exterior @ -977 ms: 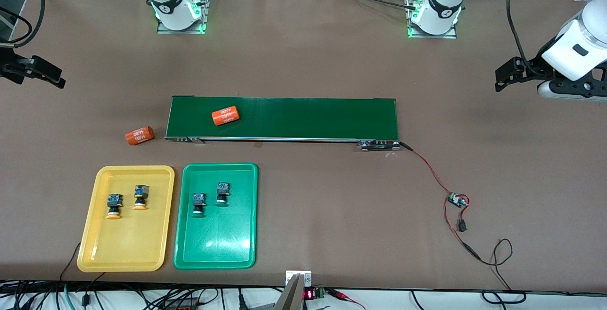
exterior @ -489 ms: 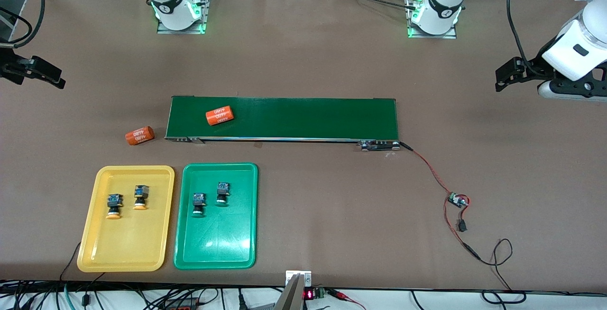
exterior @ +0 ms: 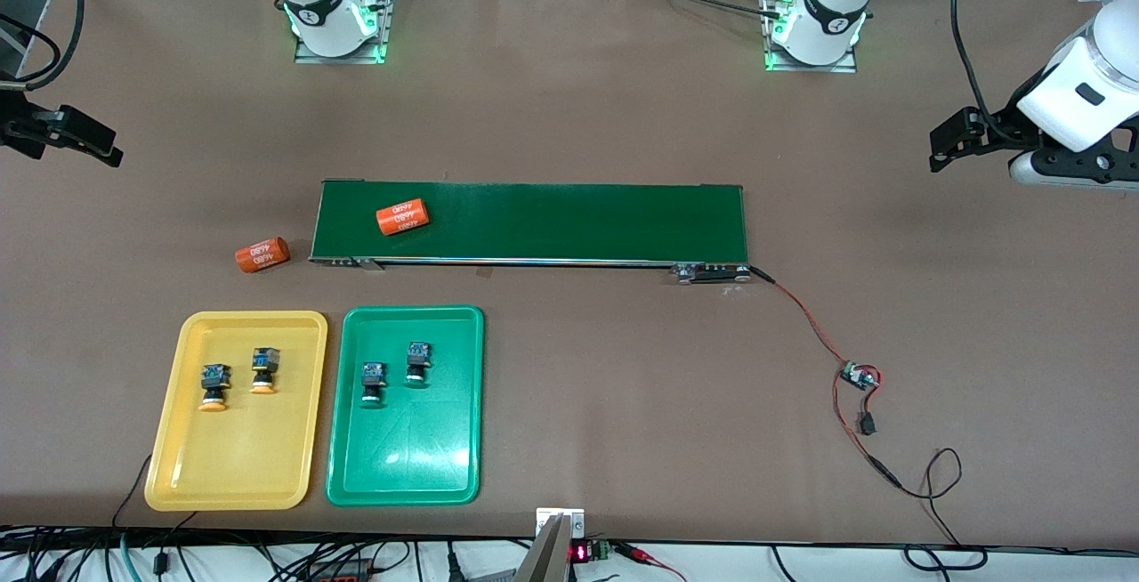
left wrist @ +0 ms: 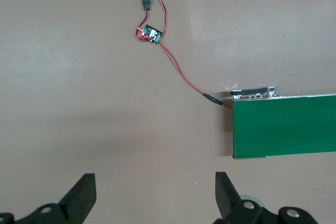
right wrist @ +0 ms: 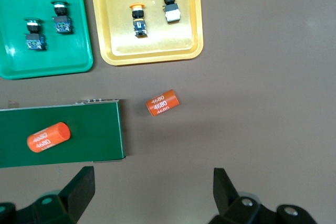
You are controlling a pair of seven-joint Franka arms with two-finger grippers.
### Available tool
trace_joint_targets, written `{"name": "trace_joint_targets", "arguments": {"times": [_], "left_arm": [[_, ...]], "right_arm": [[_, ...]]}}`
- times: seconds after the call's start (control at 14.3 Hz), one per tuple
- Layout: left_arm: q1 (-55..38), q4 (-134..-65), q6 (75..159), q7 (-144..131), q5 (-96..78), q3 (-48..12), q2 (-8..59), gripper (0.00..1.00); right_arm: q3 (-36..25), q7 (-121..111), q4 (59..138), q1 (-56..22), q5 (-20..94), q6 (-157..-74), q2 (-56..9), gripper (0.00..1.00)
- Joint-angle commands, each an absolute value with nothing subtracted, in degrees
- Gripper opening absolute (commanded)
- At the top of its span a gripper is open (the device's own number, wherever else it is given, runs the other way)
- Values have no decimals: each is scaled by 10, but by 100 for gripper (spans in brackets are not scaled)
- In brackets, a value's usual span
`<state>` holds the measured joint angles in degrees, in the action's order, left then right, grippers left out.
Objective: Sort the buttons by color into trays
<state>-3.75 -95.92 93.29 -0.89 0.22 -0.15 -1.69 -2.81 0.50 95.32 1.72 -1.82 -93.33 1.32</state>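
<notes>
Table (exterior: 569,119), brown, fills the frame. Conveyor belt (exterior: 552,222), dark green, across centre. Yellow tray (exterior: 178,466) at lower left; green tray (exterior: 409,466) just beside it, nearer centre.

Left gripper (exterior: 957,144) at the frame's right edge, over bare table, fingers spread, holding nothing; arm waits. Right gripper (exterior: 67,133) at the frame's left edge, likewise spread and empty.

One orange cylinder (exterior: 402,217) lies on the belt; another (exterior: 262,254) on the table just off the belt's end.

Two yellow-capped buttons (exterior: 214,386) in yellow tray; two green-capped buttons (exterior: 374,383) in green tray.
</notes>
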Motion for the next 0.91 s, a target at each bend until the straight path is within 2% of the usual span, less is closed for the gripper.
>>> {"name": "trace_joint_targets", "arguments": {"times": [0.0,0.84], "left_arm": [[-37,-944,920,-6,12,-3,-11,100],[-36,-945,918,-6,12,-3,-11,100]], "right_arm": [[-33,-1,944,22,7,-933,15,100],[-29,-19,944,17,-4,-929,9,100]]}}
